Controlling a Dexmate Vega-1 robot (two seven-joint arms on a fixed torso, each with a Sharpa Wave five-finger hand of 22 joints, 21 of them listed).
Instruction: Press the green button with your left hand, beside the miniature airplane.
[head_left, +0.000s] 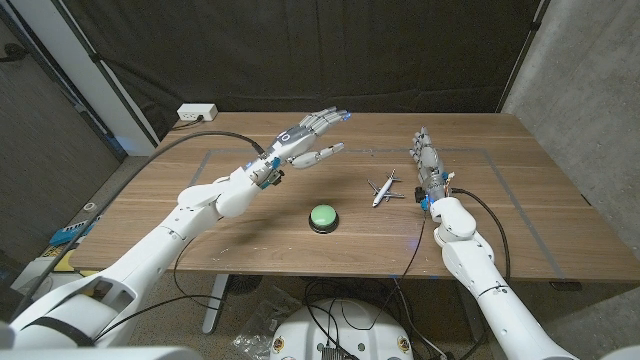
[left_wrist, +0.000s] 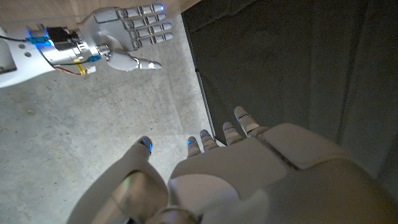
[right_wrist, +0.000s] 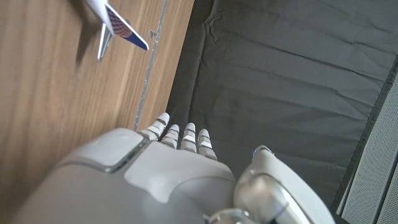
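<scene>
From my station I saw the green button (head_left: 323, 217) sitting on the wooden table (head_left: 200, 240) near its front edge, roughly midway between the two arms. The miniature airplane (head_left: 383, 189) lay just beside it, toward the robot's right and a little farther back; its striped tail also showed in the right wrist view (right_wrist: 121, 28). My left hand (head_left: 308, 140) hung in the air well behind and to the left of the button, fingers spread and holding nothing, not touching the button. My right hand (head_left: 428, 160) hung edge-down in the air just right of the airplane, palm upright, fingers straight and empty. A white power strip (head_left: 197, 113) sat on the table's far left corner
</scene>
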